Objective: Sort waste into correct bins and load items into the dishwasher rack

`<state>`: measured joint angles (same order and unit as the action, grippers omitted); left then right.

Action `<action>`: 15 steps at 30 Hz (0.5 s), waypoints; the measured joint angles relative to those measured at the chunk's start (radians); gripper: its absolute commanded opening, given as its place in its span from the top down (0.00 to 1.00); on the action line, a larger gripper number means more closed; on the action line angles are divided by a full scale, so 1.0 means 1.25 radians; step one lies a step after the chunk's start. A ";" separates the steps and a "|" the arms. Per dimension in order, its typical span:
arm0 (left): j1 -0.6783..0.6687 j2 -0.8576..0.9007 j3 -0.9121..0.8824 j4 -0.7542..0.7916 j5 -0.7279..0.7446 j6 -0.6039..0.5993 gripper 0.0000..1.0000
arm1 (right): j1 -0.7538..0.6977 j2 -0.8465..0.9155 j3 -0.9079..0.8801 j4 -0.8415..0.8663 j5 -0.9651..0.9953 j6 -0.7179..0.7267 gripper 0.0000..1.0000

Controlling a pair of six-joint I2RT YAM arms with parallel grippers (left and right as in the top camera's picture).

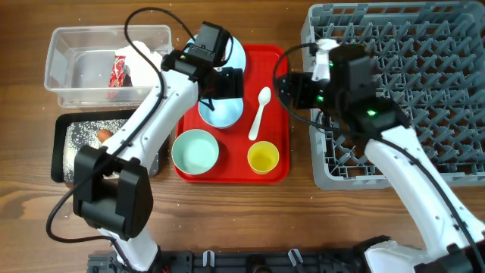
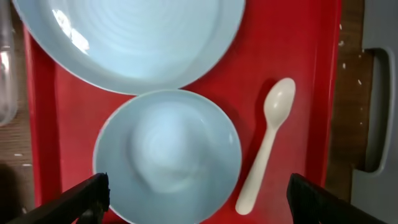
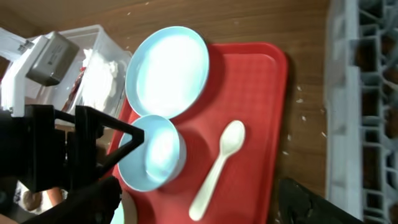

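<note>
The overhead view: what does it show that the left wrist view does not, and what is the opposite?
Only overhead: the mint-green bowl, the yellow cup, the red wrapper and the black tray. Only left wrist: the left gripper open, its fingers spread wider than the pale blue bowl. Both: that bowl, the pale blue plate, the white spoon, the red serving tray, the clear tub and the dishwasher rack.

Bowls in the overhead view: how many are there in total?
2. The pale blue bowl sits near the middle of the red tray. The mint-green bowl is in the tray's lower-left corner. None appear hidden.
</note>
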<state>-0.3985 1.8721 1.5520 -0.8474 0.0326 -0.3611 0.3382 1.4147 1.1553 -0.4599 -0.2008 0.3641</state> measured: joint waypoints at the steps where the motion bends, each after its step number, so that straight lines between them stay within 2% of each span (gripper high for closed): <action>1: 0.018 0.000 0.000 -0.001 0.002 -0.008 0.08 | 0.015 0.017 0.012 0.004 0.009 0.005 0.18; 5: 0.112 -0.007 0.000 -0.013 0.039 -0.023 0.08 | 0.052 0.103 0.074 0.022 0.023 0.023 0.20; 10: 0.244 -0.087 0.000 -0.041 0.079 -0.033 0.00 | 0.073 0.249 0.185 0.044 0.034 0.044 0.27; 15: 0.311 -0.122 0.000 -0.064 0.089 -0.035 0.00 | 0.085 0.378 0.279 -0.038 0.016 0.089 0.33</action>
<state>-0.0093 1.7195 1.5520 -0.9276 0.1444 -0.4046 0.4446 1.8870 1.5043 -0.5079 -0.1802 0.4751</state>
